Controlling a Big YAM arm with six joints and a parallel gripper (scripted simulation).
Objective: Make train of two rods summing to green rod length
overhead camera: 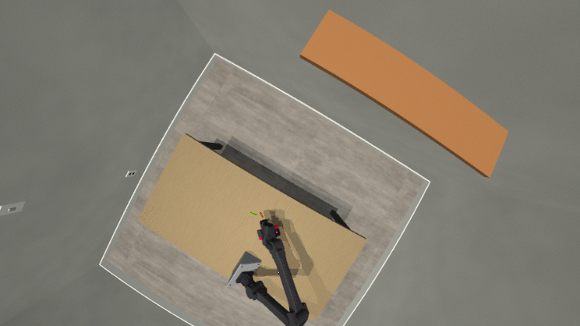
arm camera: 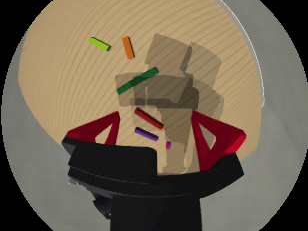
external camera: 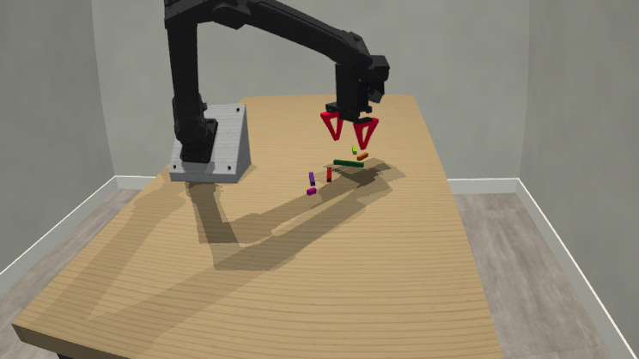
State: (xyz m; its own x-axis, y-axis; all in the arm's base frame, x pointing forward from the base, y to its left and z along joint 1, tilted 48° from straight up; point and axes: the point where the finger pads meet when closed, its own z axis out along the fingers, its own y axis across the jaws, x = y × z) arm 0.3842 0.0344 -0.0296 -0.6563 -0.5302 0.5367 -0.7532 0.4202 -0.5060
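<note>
The green rod [external camera: 349,163] [arm camera: 138,81] lies flat between two pairs of rods. The orange rod [overhead camera: 261,214] [external camera: 362,155] [arm camera: 128,47] and the lime rod [overhead camera: 253,214] [external camera: 354,149] [arm camera: 99,44] lie apart on its far side in the wrist view. On its near side the red rod [external camera: 329,174] [arm camera: 149,119] and the purple rod [external camera: 311,178] [arm camera: 146,134] lie side by side with a gap. The small magenta rod [external camera: 311,191] [arm camera: 168,145] lies near the purple rod's end. No rods touch. My gripper [external camera: 349,143] [arm camera: 155,114] is open and empty, above the table.
The wooden table [overhead camera: 192,185] [external camera: 330,289] carries all the rods. The arm's grey wedge-shaped base [overhead camera: 244,271] [external camera: 231,140] stands at one table edge. The arm's shadow falls over part of the table around the green rod. In the top view the arm hides most rods.
</note>
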